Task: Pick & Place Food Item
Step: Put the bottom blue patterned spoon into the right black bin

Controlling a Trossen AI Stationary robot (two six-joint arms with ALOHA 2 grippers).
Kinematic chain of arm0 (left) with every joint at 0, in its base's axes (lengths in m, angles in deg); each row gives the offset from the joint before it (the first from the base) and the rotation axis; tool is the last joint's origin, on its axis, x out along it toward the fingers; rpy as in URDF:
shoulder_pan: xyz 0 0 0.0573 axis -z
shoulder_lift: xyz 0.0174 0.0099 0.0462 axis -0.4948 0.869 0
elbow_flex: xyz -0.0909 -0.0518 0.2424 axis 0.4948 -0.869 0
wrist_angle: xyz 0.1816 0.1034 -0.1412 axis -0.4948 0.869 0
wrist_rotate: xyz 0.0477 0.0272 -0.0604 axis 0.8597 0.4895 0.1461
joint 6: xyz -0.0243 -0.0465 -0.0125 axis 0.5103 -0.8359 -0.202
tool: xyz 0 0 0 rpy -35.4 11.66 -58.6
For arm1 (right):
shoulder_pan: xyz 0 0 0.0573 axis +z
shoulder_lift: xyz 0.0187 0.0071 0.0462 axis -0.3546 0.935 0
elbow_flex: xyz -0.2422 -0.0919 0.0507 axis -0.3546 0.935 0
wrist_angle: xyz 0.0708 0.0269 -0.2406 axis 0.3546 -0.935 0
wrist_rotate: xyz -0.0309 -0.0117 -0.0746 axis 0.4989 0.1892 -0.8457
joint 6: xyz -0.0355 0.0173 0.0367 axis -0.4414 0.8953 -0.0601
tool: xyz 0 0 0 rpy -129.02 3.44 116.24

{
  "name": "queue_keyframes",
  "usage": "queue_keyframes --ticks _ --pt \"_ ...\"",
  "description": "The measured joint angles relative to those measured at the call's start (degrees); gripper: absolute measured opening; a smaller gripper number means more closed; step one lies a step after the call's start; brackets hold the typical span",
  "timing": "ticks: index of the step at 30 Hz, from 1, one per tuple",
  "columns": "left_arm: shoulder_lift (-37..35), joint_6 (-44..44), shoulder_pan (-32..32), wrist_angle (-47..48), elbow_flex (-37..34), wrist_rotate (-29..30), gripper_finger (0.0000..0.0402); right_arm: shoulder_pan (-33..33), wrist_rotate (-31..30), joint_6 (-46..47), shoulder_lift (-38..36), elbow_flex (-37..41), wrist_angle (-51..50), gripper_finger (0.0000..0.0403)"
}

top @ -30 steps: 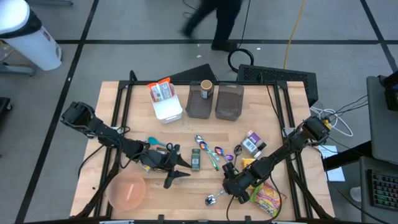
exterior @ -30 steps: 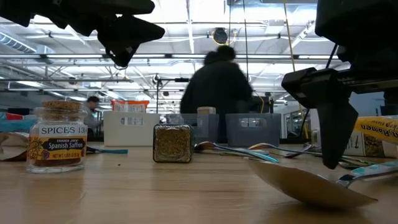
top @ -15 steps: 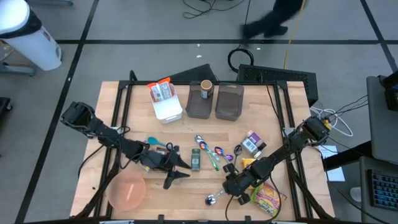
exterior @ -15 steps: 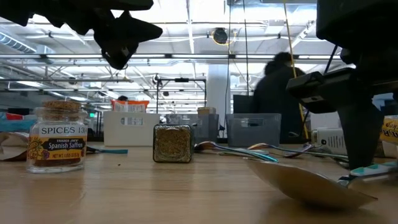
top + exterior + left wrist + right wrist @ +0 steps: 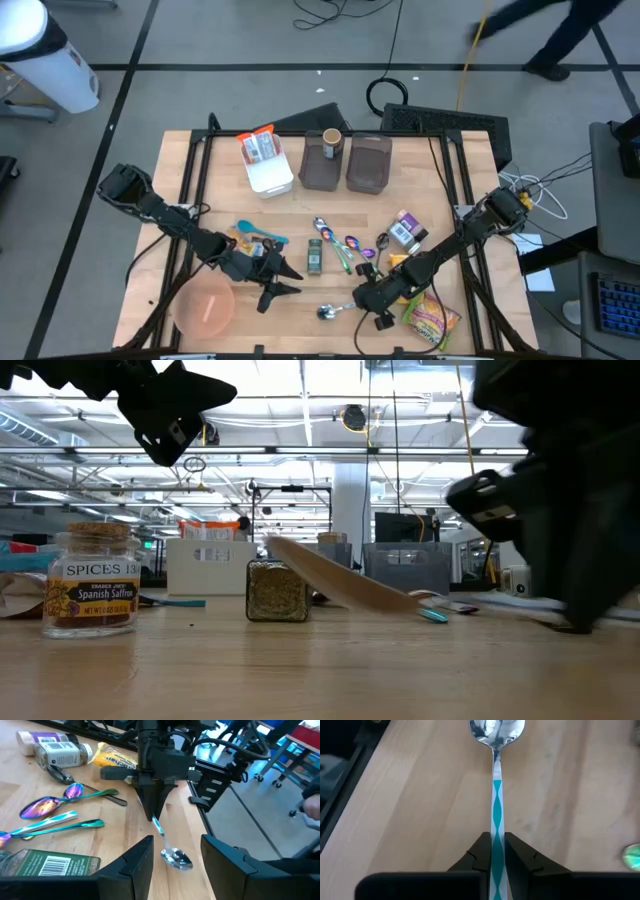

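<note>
My right gripper [image 5: 494,851] pinches the teal handle of a shiny spoon [image 5: 496,750]. My left gripper [image 5: 277,277], jaws spread, is near a green jar [image 5: 313,259] and more spoons [image 5: 55,815].

- Pink bowl [image 5: 205,307] at the table's near left corner.
- Two dark bins [image 5: 346,163] beside a white container [image 5: 269,172].
- Saffron jar [image 5: 91,580] standing upright.

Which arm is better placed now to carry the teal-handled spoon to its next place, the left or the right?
Right. The right gripper is shut on the spoon handle; the left gripper is open and holds nothing.
</note>
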Motion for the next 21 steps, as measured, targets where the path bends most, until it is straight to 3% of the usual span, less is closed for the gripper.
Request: queue_keyframes --ticks 11,21 --pt "-0.2 5.9 0.3 0.0 0.0 2.4 0.017 -3.4 0.2 7.0 -3.3 -0.1 0.7 0.0019" --pt "-4.3 12.3 -0.5 -3.5 0.0 16.4 0.017 -8.4 -1.8 8.7 -13.0 0.0 0.5 0.0019"
